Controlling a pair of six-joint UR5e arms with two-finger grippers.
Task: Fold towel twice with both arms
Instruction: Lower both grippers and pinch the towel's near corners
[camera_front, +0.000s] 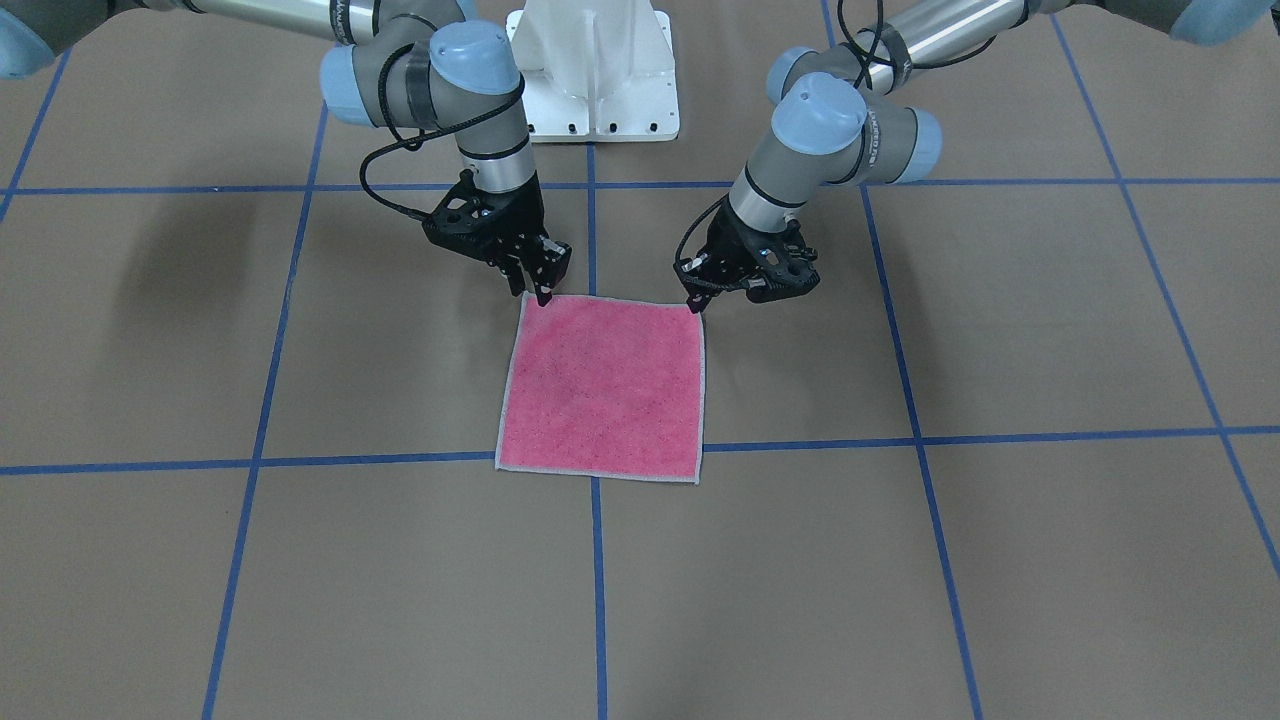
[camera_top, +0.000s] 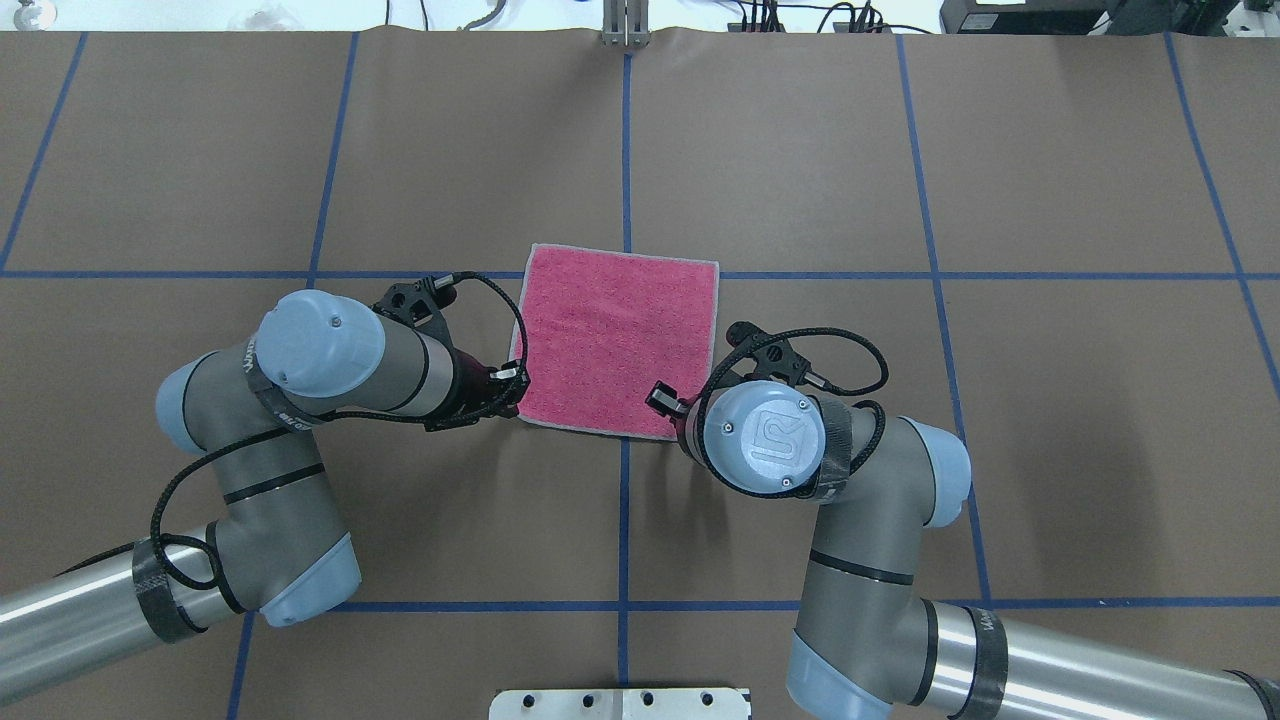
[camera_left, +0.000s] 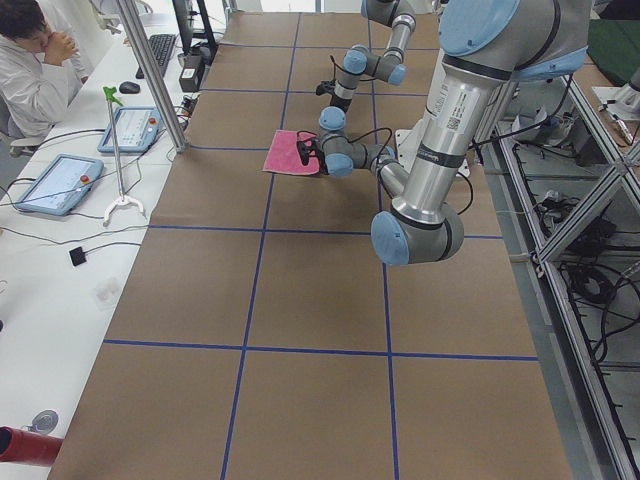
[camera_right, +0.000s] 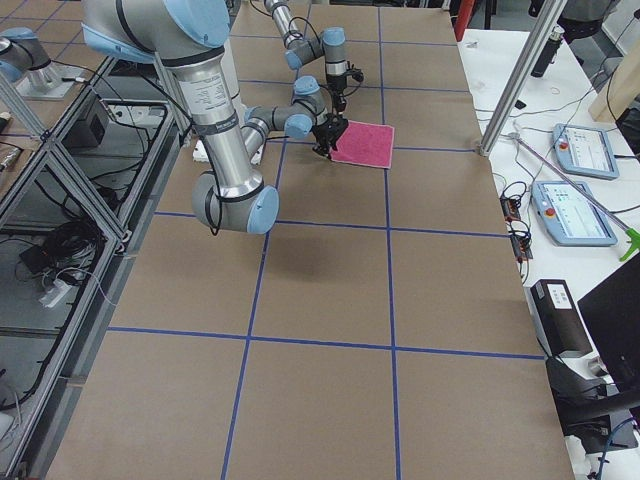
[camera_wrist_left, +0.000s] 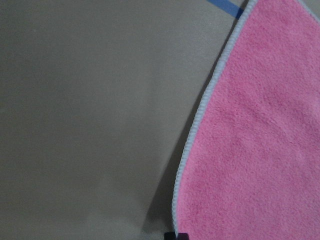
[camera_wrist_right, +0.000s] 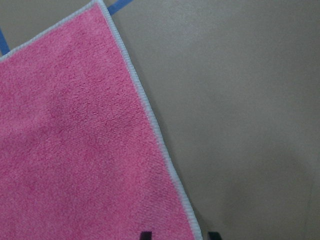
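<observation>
Jaws mostly cut off in wrist views: on right gripper (camera_front: 541, 290) they stand apart, straddling towel (camera_front: 605, 385) edging; on left gripper (camera_front: 697, 298) we can't tell. Towel underside hidden. Flat, pink face up, mid-desk, well off every edge.

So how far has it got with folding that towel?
Nothing is folded yet: the towel lies flat, pink face up. In hand: the left gripper and right gripper sit at its two corners nearest the robot; a firm grip isn't clear. Both folds are left.
</observation>
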